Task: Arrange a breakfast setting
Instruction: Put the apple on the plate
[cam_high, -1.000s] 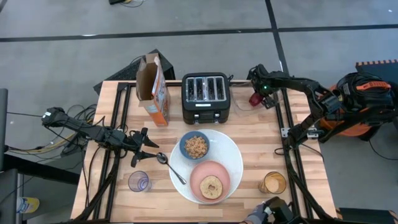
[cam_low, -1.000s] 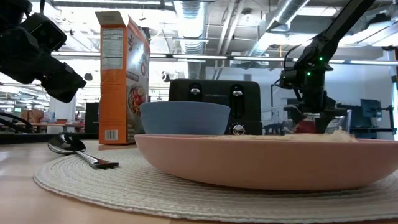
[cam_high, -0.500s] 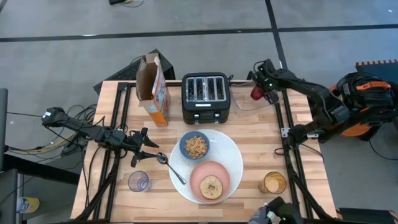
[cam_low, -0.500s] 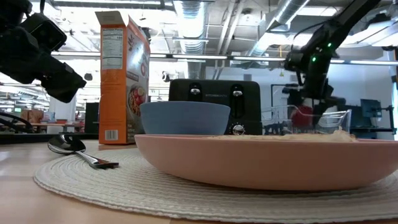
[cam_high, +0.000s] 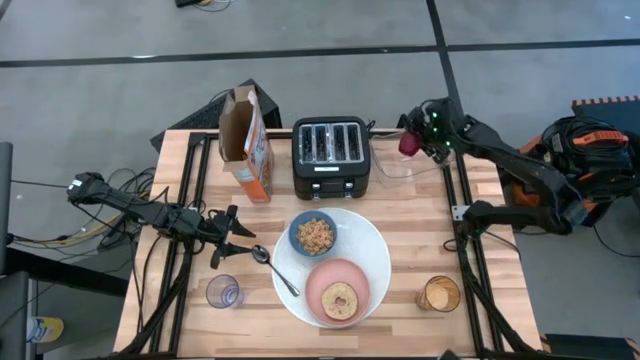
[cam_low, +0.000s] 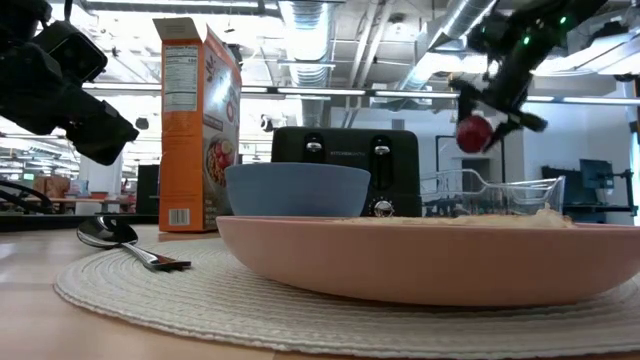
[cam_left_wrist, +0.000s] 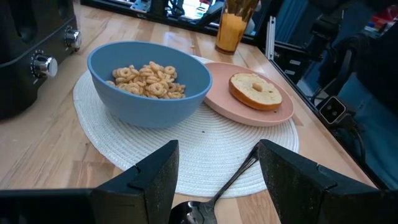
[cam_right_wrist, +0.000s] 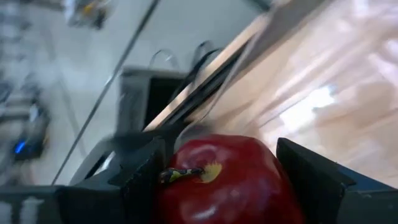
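So the right gripper (cam_high: 412, 143) is up in the air over the table's far right corner, just right of the toaster (cam_high: 331, 157), clamped on a glossy red apple (cam_right_wrist: 227, 180). The right wrist view shows the two dark fingers (cam_right_wrist: 314, 177) pressed on either side of it, the stem end with a little yellowish patch facing the camera. In the low view the apple (cam_low: 473, 132) hangs well clear of the table, above a clear plastic container (cam_low: 505, 192).

The left gripper (cam_high: 228, 240) hovers above the table's left side, jaws partly apart with nothing between them, right next to the metal spoon (cam_high: 273, 268). The spoon's shiny round bowl is nearest that gripper and its thin handle angles onto the white round mat (cam_high: 372, 242), which looks like woven, ribbed cord in the left wrist view.

On that mat: a small blue bowl (cam_high: 313, 235), smooth and matte, full of little tan cereal rings (cam_left_wrist: 148, 79), and touching it a flat pink plate (cam_high: 338, 290) with a toasted bagel half (cam_high: 341, 300) lying cut side up.

Other stuff on the light wooden plank table (cam_high: 420, 225): an open orange cardboard cereal box (cam_high: 247, 143) standing left of the black four-slot toaster, an empty clear glass (cam_high: 224, 292) near the front left, and a glass of orange juice (cam_high: 438, 294) front right.
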